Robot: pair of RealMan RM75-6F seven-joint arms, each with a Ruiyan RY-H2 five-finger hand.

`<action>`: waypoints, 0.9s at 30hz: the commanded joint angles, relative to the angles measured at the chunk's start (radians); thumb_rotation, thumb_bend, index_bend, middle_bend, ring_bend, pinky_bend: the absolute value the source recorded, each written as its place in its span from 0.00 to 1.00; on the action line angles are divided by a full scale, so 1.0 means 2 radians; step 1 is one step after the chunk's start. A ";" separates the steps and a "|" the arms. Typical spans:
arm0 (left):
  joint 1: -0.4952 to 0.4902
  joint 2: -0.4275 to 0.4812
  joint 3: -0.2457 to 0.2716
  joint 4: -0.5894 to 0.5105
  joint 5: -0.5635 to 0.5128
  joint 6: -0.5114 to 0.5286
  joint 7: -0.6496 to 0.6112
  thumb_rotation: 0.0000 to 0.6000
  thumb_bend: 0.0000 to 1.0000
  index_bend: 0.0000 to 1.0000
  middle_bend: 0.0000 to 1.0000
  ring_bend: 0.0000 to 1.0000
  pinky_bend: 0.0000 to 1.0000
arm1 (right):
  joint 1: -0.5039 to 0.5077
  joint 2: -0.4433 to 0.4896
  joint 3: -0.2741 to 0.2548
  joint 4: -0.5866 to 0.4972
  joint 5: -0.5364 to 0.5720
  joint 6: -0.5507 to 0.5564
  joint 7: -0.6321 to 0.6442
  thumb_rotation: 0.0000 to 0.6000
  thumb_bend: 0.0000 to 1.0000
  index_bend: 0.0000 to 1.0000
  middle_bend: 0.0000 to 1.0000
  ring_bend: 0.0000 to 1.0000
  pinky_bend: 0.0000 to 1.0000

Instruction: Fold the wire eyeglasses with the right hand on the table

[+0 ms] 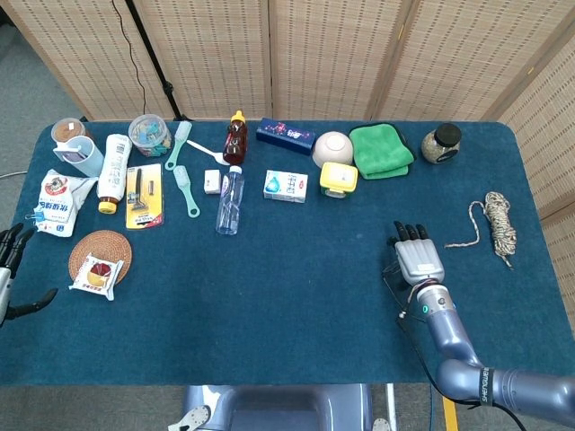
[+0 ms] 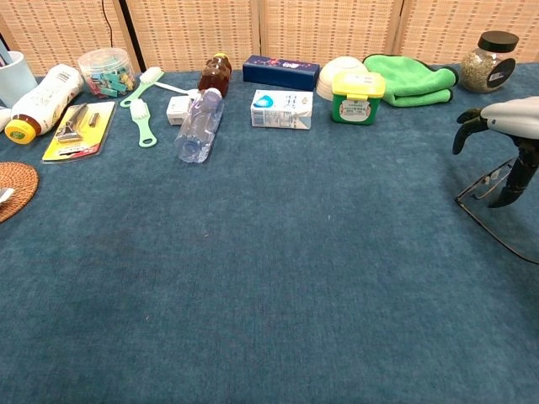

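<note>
Hovering palm-down over the wire eyeglasses (image 2: 491, 189), our right hand (image 1: 419, 260) has its fingers open above the frame; they do not pinch it. The glasses lie on the desk (image 1: 296, 269) right of its centre, one thin temple trailing toward us. The risk, we judge, is the fingers skidding the light frame across the cloth or bending the wire if they press unevenly. The hand hides the lenses in the head view, and the chest view crops the temple's end. Our left hand (image 1: 13, 269) hangs off the desk's left edge, fingers spread, empty
</note>
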 commanded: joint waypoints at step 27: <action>-0.021 0.009 -0.009 -0.025 0.006 -0.005 0.006 0.73 0.20 0.00 0.00 0.00 0.00 | -0.025 -0.039 0.019 -0.003 0.043 0.052 -0.016 1.00 0.13 0.20 0.00 0.00 0.00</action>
